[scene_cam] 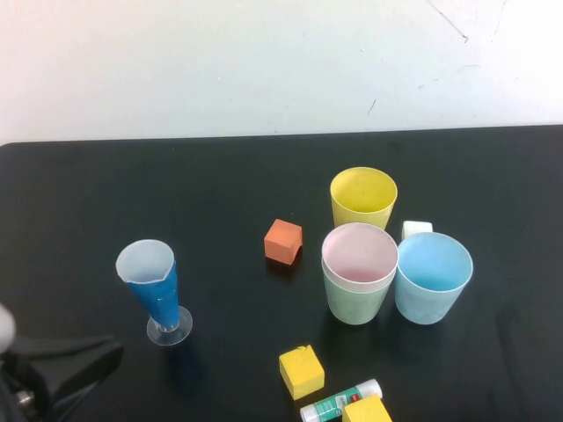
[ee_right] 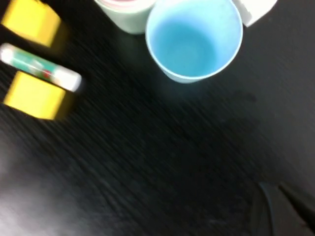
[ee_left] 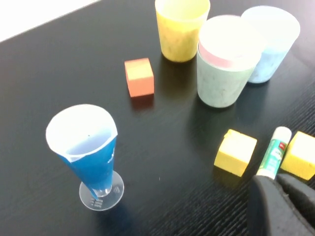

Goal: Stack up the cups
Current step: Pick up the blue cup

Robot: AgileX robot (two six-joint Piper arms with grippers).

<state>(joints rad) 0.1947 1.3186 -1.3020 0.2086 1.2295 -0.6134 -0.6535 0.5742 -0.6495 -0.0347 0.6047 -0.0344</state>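
The pink cup (scene_cam: 359, 252) sits nested inside the green cup (scene_cam: 356, 301) near the table's middle. Just to its right stands the light blue cup (scene_cam: 431, 280), and behind them the yellow cup (scene_cam: 363, 198); all are upright. My left gripper (scene_cam: 104, 355) is raised at the front left corner, shut and empty, well away from the cups. In the left wrist view its shut tips (ee_left: 275, 181) lie close to a glue stick (ee_left: 273, 152). My right gripper (ee_right: 278, 190) shows only in its wrist view, shut and empty, hovering to the right of the light blue cup (ee_right: 194, 39).
A tall blue cone glass (scene_cam: 155, 290) with a clear foot stands at the left. An orange cube (scene_cam: 283, 240) lies mid-table and a white block (scene_cam: 416, 229) behind the blue cup. Two yellow cubes (scene_cam: 302, 371) (scene_cam: 367, 411) flank the glue stick (scene_cam: 341, 401) at the front edge.
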